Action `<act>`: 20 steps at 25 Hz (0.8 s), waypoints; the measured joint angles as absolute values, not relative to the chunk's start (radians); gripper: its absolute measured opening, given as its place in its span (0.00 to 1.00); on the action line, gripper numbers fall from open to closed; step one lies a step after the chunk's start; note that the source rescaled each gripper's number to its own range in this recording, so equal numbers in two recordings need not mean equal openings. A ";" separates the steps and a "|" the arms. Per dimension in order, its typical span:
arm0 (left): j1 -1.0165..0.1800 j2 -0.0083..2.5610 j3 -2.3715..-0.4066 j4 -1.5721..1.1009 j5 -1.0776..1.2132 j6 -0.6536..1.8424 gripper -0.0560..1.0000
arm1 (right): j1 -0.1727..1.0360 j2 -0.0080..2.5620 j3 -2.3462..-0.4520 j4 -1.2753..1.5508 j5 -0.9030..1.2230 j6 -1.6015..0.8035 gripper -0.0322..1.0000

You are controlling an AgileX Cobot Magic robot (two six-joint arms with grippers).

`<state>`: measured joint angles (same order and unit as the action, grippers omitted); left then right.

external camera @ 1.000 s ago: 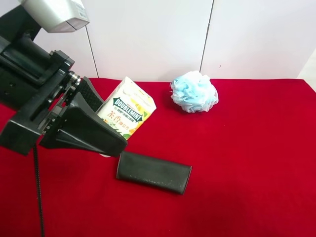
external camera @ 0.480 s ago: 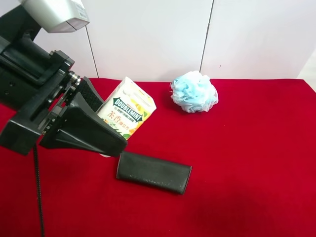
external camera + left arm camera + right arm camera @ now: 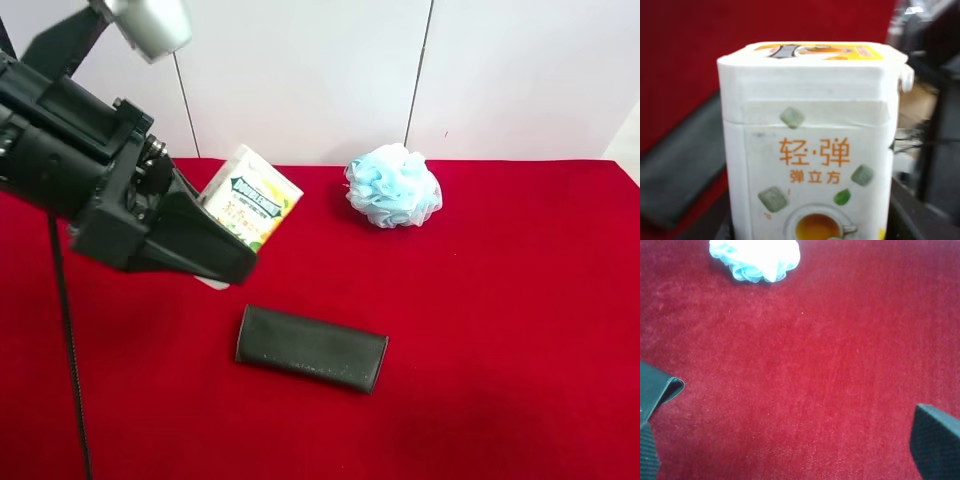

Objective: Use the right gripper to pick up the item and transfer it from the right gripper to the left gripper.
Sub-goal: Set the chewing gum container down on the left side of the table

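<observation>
Plenty of bare red tabletop point(image 3: 500, 300) across the exterior high view's right half and along its near edge. At the back, bounded by a white panelled wall point(image 3: 300, 70), with a blue mesh puff point(image 3: 393, 186) sitting just before that edge. Near the middle, lying flat, a black case point(image 3: 311, 347), well apart from the puff, open cloth on every side but the one toward the arm. Since a second ago: gum box point(image 3: 250, 200) shifted a little at about the same height, tipped more steeply, now well clear of the case instead of hanging near it. Arm at that view's left moved along with it (the left arm, judging by the same box filling the left wrist view); case and puff unmoved. Clamped on the gum box: left claw point(image 3: 215, 240), one black finger across the box's near side, the other behind it. From the left wrist, box point(image 3: 810, 145) seen between dark blurred fingers, lid end pointing away from the claw, red cloth and the case's blurred shape behind. Spread wide, holding nothing and touching nothing: right claw point(image 3: 790, 450), fingertips point(image 3: 936, 440) at opposite edges of its view above bare cloth, case corner point(image 3: 655, 387) near one tip, puff point(image 3: 756, 257) well ahead.
</observation>
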<state>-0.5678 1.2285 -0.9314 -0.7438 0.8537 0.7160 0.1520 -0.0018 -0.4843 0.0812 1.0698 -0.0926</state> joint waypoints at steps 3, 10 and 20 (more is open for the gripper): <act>-0.568 1.228 -0.931 -0.586 0.790 0.588 0.05 | 0.152 -0.002 -0.484 0.081 1.070 -0.093 1.00; -0.562 1.249 -0.931 -0.162 0.717 0.224 0.05 | 0.152 -0.002 -0.484 0.081 1.070 -0.093 1.00; -0.456 1.460 -0.931 0.052 0.679 0.041 0.05 | 0.152 -0.002 -0.484 0.081 1.070 -0.093 1.00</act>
<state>-0.4560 1.4596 -0.9314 0.0522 0.6787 0.0412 0.1520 -0.0018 -0.4843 0.0812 1.0698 -0.0926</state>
